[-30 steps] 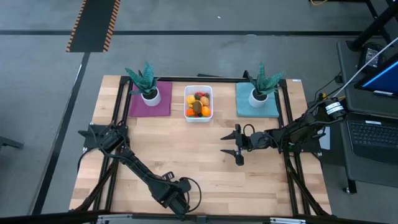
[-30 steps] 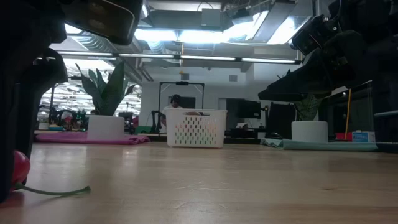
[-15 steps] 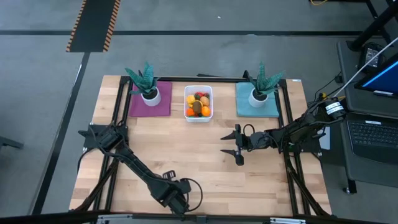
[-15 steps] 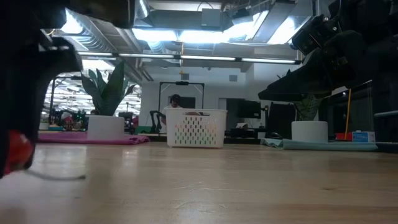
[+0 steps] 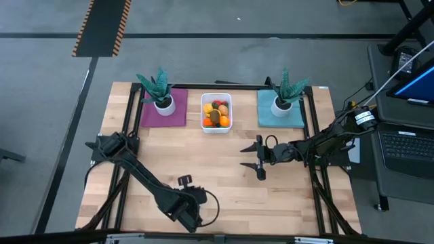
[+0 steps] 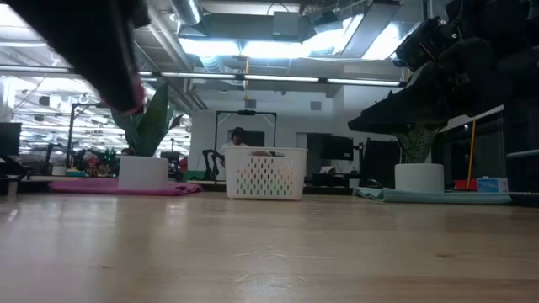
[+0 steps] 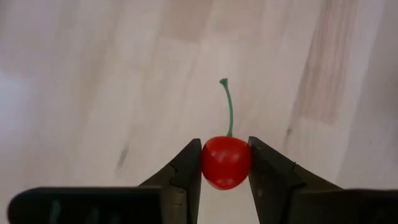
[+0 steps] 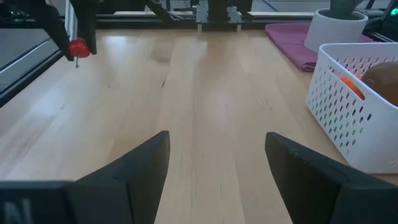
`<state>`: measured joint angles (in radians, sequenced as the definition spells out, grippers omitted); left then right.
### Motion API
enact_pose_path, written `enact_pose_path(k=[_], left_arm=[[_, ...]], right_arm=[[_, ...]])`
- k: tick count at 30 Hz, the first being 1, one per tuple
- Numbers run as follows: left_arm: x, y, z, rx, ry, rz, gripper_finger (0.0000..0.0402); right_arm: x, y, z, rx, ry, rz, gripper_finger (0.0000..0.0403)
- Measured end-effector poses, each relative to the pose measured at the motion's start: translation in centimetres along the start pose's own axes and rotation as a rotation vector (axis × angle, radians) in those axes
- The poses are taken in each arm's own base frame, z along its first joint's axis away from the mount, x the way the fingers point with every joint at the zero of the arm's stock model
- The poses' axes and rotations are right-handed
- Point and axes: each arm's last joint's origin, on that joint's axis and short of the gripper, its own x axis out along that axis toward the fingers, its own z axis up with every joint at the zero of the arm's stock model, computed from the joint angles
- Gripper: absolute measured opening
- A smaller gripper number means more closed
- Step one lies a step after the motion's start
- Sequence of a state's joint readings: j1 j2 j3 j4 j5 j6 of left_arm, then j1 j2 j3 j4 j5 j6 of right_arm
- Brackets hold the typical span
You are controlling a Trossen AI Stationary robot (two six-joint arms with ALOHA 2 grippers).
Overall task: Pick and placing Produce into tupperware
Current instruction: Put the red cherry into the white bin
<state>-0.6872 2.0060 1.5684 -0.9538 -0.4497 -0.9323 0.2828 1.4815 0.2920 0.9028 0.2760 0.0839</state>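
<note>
Cherry first: a small glossy red toy cherry (image 7: 226, 163) with a thin green stem is pinched between the two dark fingers (image 7: 186, 169) of the left gripper (image 5: 184, 181), clear of the pale wooden table (image 5: 203, 176) near its front edge (in the right wrist view the same cherry (image 8: 79, 48) is seen hanging above the boards, far across from that camera). The stem is pointed away from the fingers. The jaws are closed on the fruit from both sides.

At the back middle of the table, the small white rectangular perforated plastic tub (image 5: 216, 112) is set between a purple square mat (image 5: 165, 114) and a teal square mat (image 5: 279, 114), each mat topped by a teal spiky plant in a white pot (image 5: 160, 91). The tub is already loaded with mixed toy produce (image 5: 217, 114): orange, yellow, red and brown pieces can be made out.

The right gripper (image 5: 252, 158) is parked above the table right of centre, its fingers spread apart with nothing between them, well short of the tub.
</note>
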Motion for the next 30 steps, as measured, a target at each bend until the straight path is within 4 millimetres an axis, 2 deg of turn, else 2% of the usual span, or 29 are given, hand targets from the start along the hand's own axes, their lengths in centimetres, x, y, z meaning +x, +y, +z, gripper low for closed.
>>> enact_pose_path(k=[4,9,14,20,25,30], left_arm=[[-0.3,0.4,0.4,0.025,-0.063,0.044,0.0097],[0.4,0.6,0.6,0.017,-0.139,0.077,0.0117],[1.9,0.0,0.9,0.018,-0.257,0.011,0.0097],[4.0,0.0,1.3,0.024,-0.382,-0.050,0.0097],[4.9,0.5,1.6,0.043,-0.477,-0.098,0.0115],[5.4,1.8,2.0,0.081,-0.638,-0.156,0.0096]], right_arm=[[0.0,0.0,0.1,0.002,-0.009,0.001,0.0265],[0.0,0.0,0.3,-0.005,-0.026,0.002,0.0265],[0.0,0.0,0.3,-0.006,-0.028,0.002,0.0265],[0.0,0.0,0.3,-0.006,-0.028,0.002,0.0265],[0.0,0.1,0.8,0.009,-0.083,0.007,0.0265],[-0.8,0.2,0.8,0.021,-0.162,0.025,0.0265]])
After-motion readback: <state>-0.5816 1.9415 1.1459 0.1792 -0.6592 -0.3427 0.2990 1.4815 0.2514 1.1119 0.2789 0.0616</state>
